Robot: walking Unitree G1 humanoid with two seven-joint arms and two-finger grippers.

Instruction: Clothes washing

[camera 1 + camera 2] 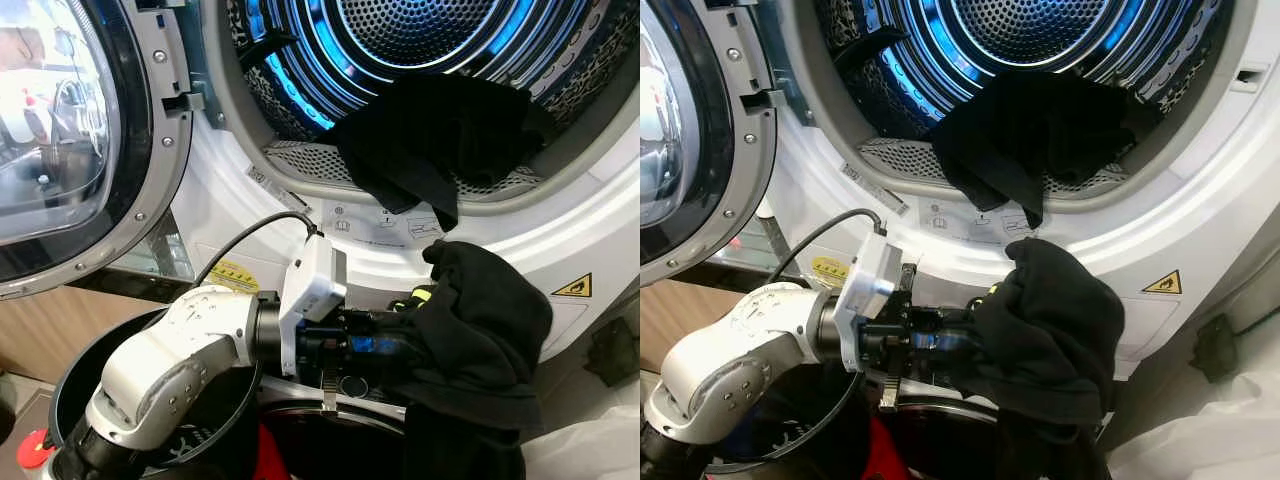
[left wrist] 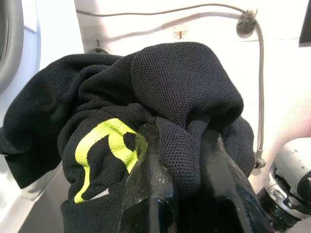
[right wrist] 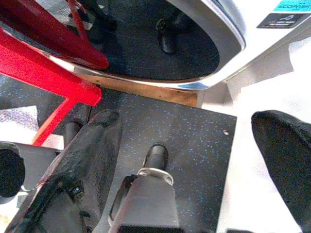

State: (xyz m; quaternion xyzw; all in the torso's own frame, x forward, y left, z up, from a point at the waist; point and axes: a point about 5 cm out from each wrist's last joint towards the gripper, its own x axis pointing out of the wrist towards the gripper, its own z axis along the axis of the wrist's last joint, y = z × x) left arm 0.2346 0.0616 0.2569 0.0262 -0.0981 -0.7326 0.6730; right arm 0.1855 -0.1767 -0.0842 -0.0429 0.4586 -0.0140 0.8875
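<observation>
Already a black shirt (image 1: 440, 140) drapes the washer (image 1: 600, 230) rim above the left hand (image 1: 415, 345)

I see blue light glowing inside the drum (image 1: 430, 30), window glare on the door glass (image 1: 40, 120), everything sharp, evenly lit.

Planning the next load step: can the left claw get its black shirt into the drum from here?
Probably yes. The left claw holds the black shirt just below the open drum; only another dark garment drapes over the rim.
</observation>
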